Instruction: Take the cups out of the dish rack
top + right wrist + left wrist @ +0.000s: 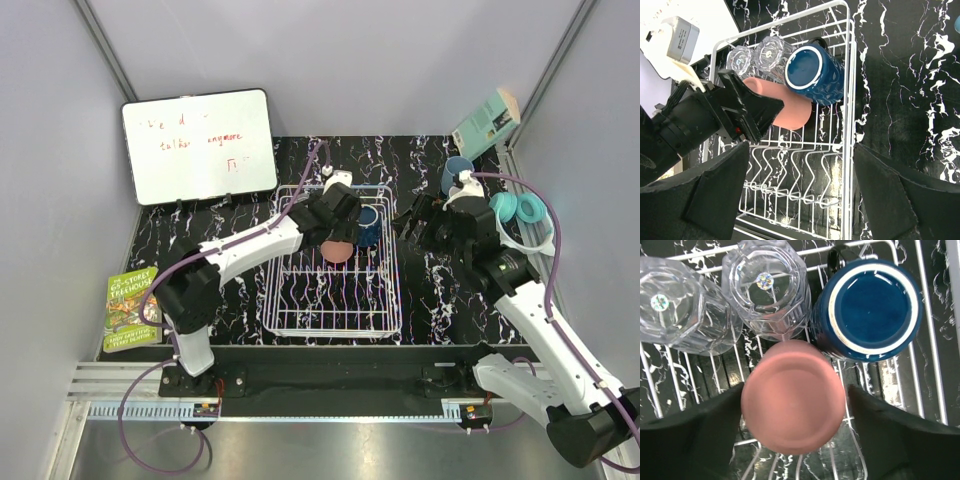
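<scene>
1. Rack (300,318) sat mid-table; the tumbler (792,397), navy mug (875,307) and two glasses (767,285) stood upside down at its far end.
2. Left arm (250,245) was stretched over the rack, wrist pointing slantwise down.
3. Left gripper (795,390) straddled the tumbler, fingers (700,435) tight beside it; I couldn't tell whether it gripped.
4. Right arm (540,320) was stretched forward beside the rack; right gripper (800,146) hung spread wide, holding nothing.

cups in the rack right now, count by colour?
Clear glasses: 2
Salmon-pink tumbler: 1
Navy mug: 1
Total in the dish rack: 4
</scene>
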Robot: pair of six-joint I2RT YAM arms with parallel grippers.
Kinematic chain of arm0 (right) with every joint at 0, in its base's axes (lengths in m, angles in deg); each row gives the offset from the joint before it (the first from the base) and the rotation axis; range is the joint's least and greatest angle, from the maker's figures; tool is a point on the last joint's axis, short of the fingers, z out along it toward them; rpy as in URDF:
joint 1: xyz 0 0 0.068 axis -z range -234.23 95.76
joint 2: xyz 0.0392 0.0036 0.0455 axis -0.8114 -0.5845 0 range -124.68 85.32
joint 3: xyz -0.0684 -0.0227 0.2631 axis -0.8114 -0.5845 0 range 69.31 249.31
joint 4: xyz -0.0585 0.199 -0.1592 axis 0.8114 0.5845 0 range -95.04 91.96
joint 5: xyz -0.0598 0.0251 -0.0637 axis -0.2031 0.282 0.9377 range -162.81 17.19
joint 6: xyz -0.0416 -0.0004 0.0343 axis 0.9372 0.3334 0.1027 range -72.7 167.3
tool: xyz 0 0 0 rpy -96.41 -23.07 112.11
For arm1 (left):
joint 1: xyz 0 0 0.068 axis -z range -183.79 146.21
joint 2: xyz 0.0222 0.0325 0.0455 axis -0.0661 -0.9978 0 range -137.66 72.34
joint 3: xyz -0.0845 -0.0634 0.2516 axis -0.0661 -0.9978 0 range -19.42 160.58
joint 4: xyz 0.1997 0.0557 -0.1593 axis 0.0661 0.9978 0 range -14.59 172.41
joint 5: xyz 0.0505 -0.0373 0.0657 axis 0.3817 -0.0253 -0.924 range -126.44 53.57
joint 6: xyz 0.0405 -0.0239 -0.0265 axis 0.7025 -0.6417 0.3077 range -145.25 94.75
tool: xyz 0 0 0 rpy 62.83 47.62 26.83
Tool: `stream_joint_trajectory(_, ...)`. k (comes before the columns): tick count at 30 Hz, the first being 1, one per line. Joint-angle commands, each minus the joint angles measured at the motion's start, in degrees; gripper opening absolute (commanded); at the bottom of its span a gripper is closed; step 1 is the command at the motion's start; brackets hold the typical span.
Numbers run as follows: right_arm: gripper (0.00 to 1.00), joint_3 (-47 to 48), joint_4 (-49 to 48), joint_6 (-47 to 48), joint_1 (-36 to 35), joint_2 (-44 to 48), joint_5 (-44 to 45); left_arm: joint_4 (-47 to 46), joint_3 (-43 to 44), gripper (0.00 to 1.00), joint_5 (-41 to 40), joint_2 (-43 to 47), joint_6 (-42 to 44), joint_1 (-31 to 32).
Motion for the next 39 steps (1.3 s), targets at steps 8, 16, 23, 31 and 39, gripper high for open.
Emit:
stream_joint_trajectory(8, 0.9, -1.43, -1.94, 0.27, -0.17, 0.43, -1.09, -2.55, 0.29, 0.3, 0.28, 2.21, 1.5, -0.33)
stream_joint_trajectory(16, 0.9, -1.6, -2.03, 0.18, -0.34, 0.87, -0.83, -2.55, -0.15, 0.0, -0.86, 4.14, 1.68, -0.33)
stream_joint_trajectory(23, 0.9, -1.78, -2.2, -0.26, -0.25, 1.31, -1.18, -1.68, 0.9, 0.0, -2.8, 9.85, 3.61, -0.15)
stream_joint_trajectory(31, 0.9, -2.31, -3.87, -1.66, -0.25, 2.72, -4.77, -1.84, 3.99, 0.0, 2.63, 16.79, 3.62, -0.24)
stream_joint_trajectory(39, 0.9, -6.17, -11.86, -5.0, -0.17, 6.05, -13.65, -29.24, -16.13, 0.0, 17.4, 32.88, -5.07, -2.87)
